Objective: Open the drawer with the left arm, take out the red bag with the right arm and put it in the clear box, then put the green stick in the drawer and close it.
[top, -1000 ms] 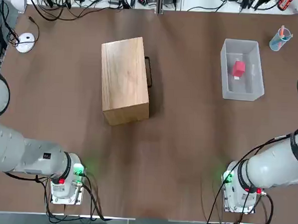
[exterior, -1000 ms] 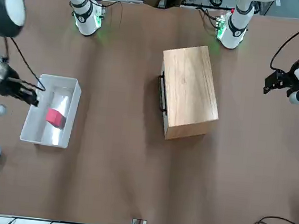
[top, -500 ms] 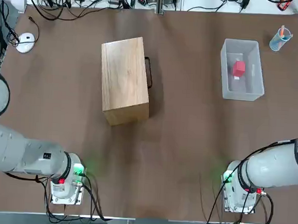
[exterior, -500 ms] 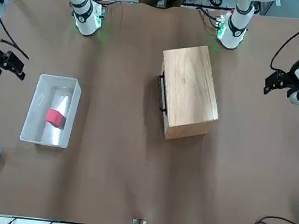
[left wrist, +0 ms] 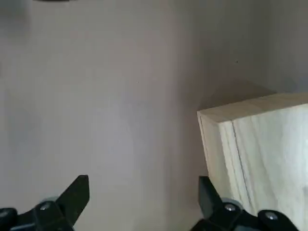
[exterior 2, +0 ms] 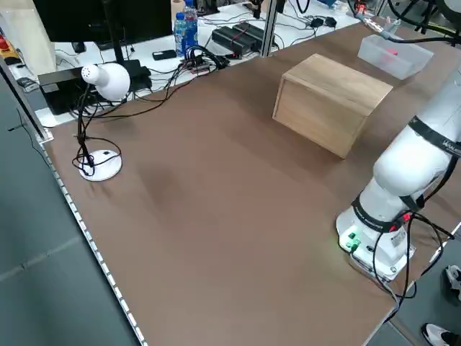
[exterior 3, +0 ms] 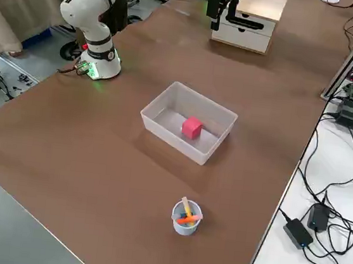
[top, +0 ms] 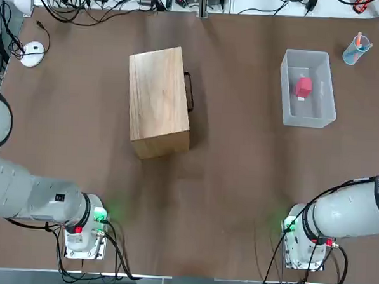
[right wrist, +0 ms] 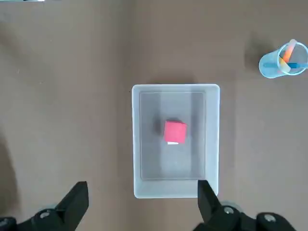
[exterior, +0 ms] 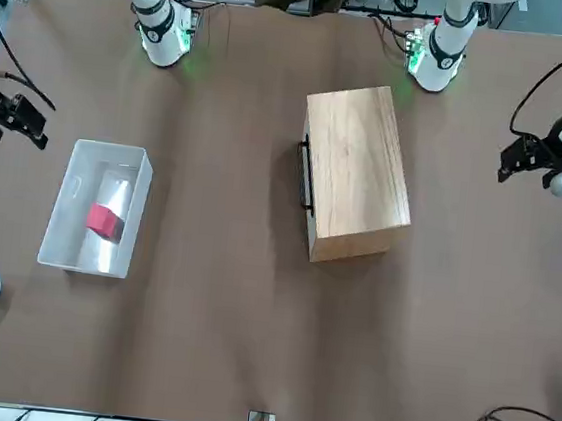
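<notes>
The brown table [top: 238,183] spreads wide beneath me, with cables and gear along its far edge. Taking the wooden cabinet [top: 158,101] as my landmark, it stands near the table's middle. Its drawer [exterior 3: 247,24] is pushed in flush, the dark bar handle [top: 189,91] facing the side where the clear box lies. I cannot see the green stick anywhere.

My left arm [top: 21,193] rests on its base, well to the near-left of the cabinet, as it was a second ago. My right arm [top: 348,214] has changed most: a second ago its forearm reached up along the table's right edge and its hand hovered at the clear box; now it hangs a little higher there.

The clear box [top: 324,111] sits well to the right of the cabinet, unmoved, and the red bag [top: 303,87] lies inside it on the floor of the tub, where it lay a second ago.

My left gripper [exterior: 528,156] hangs off the cabinet's left side, fingers spread apart and empty; from its wrist I see one corner of the cabinet [left wrist: 255,149] below. My right gripper [exterior: 10,114] hangs high by the clear box's near end, fingers wide apart, holding nothing.

A small blue cup [top: 356,50] of orange-pink sticks stands beyond the clear box, farthest from the cabinet.
</notes>
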### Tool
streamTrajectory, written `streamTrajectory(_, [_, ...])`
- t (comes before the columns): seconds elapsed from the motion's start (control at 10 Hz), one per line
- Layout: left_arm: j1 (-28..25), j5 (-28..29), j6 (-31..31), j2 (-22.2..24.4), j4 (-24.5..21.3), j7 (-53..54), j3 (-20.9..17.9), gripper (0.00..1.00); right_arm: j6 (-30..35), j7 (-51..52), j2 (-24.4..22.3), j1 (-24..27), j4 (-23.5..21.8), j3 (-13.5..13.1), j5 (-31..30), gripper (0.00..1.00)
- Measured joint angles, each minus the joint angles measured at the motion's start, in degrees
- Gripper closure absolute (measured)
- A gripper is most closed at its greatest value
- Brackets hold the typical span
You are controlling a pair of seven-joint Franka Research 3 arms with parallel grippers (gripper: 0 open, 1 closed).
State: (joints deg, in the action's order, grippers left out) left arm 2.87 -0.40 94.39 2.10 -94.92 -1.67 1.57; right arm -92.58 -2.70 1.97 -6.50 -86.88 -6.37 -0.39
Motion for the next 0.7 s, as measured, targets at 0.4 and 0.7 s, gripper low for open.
streamTrajectory(0.4, [0.00, 0.00, 0.03, -0.11, 0.00, 0.00, -0.02, 0.00, 0.04, 0.05, 0.02, 8.90, -0.06, 7.82, -0.07, 0.00])
streamTrajectory(0.7, [0.00, 0.00, 0.11, -0.31, 0.00, 0.00, -0.03, 0.00, 0.05, 0.05, 0.03, 10.08, -0.06, 9.25, -0.65, 0.00])
